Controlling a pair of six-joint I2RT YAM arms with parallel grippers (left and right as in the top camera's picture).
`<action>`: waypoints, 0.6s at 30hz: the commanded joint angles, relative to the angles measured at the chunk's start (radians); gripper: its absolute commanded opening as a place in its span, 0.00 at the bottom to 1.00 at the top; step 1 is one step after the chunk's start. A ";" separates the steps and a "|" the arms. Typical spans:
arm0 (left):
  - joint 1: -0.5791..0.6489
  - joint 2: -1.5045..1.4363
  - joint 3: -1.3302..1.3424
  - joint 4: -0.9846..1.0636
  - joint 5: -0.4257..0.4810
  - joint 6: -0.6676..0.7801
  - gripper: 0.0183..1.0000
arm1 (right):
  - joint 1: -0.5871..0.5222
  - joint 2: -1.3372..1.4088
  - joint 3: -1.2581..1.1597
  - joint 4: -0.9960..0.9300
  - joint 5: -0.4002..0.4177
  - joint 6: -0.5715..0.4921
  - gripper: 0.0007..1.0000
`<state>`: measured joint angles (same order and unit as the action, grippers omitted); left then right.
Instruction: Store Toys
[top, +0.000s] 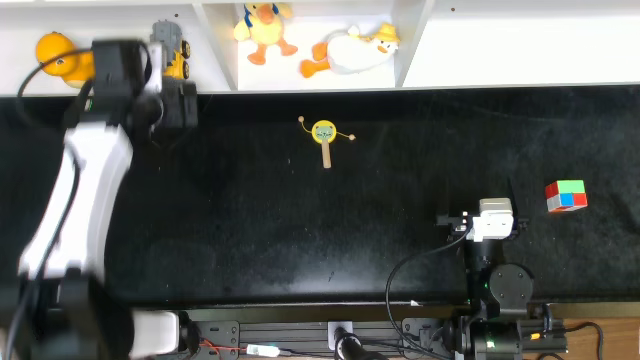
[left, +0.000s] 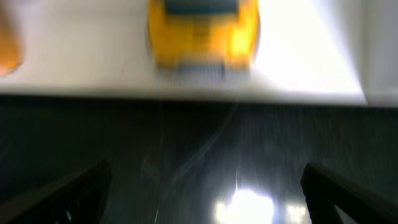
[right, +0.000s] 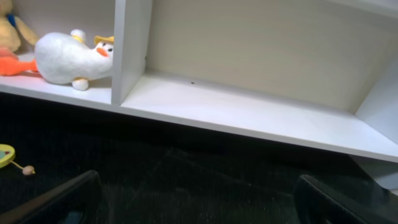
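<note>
Left gripper (left: 206, 167): held wide, empty.
Rattle (top: 324, 133): middle of worktop (top: 200, 230), rightward of that gripper, handle pointed at front edge.

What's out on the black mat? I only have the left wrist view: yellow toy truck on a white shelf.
Observer: A yellow rattle drum on a wooden stick, in the middle of the black mat.
Operator: Anything else?
Observer: A multicoloured plastic cube, on the mat's right side.
Operator: Middle shelf compartment?
Observer: A yellow plush duck and a white plush duck lie in it.
</note>
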<state>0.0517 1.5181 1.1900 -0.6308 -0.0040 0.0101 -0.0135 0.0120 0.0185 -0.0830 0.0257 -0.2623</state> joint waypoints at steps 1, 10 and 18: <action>-0.008 -0.313 -0.270 0.046 -0.080 0.071 1.00 | -0.006 -0.007 -0.014 0.005 -0.007 0.007 1.00; -0.053 -0.916 -0.950 0.740 -0.003 0.042 1.00 | -0.006 -0.007 -0.014 0.005 -0.007 0.007 1.00; -0.159 -1.345 -1.181 0.620 -0.076 -0.017 1.00 | -0.006 -0.007 -0.014 0.005 -0.007 0.007 1.00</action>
<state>-0.0879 0.2848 0.0544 0.0257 -0.0338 0.0387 -0.0135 0.0120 0.0185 -0.0822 0.0261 -0.2623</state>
